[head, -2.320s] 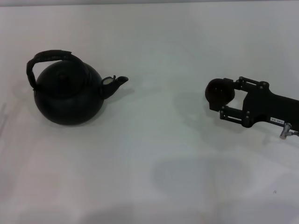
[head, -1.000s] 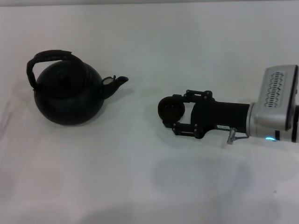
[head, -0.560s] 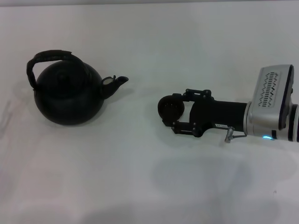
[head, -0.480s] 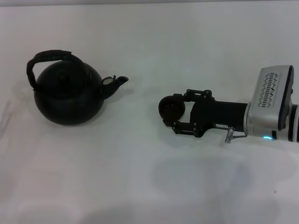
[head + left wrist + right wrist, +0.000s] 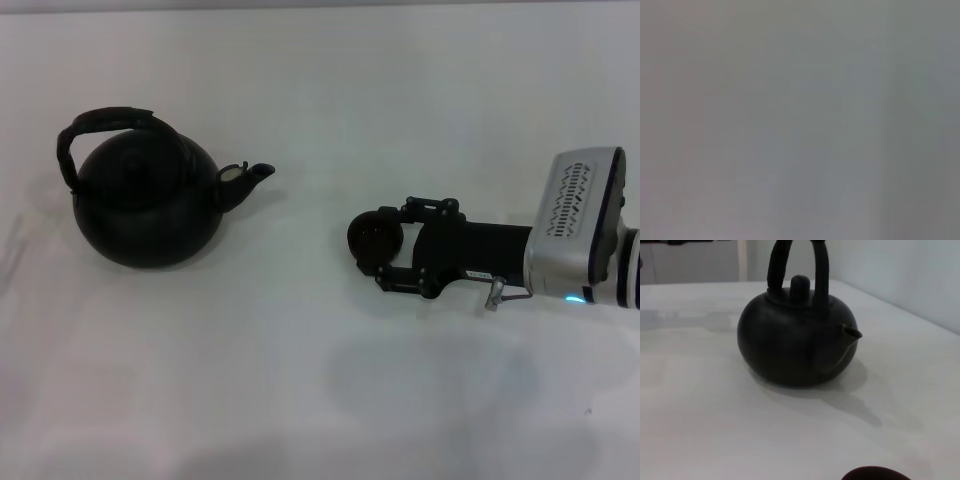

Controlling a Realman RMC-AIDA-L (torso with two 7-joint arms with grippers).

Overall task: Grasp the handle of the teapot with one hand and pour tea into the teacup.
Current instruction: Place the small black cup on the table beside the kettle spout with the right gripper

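The black teapot [image 5: 148, 205] stands upright on the table's left side, its spout pointing right and its arched handle [image 5: 105, 122] raised over the lid. My right gripper [image 5: 380, 244] reaches in from the right and is shut on the small dark teacup [image 5: 373, 238] near the table's middle, well to the right of the spout. The right wrist view shows the teapot [image 5: 796, 340] ahead with its handle [image 5: 777, 262] upright, and the teacup's rim [image 5: 875, 474] at the picture's lower edge. My left gripper is out of view; its wrist camera shows only plain grey.
A plain white table [image 5: 320, 380] carries both things. A wall [image 5: 910, 275] rises behind the table's far edge in the right wrist view.
My right gripper has carried the teacup leftward from the right side to the table's middle. In the last half second it shifted slightly back to the right and nearer to me.
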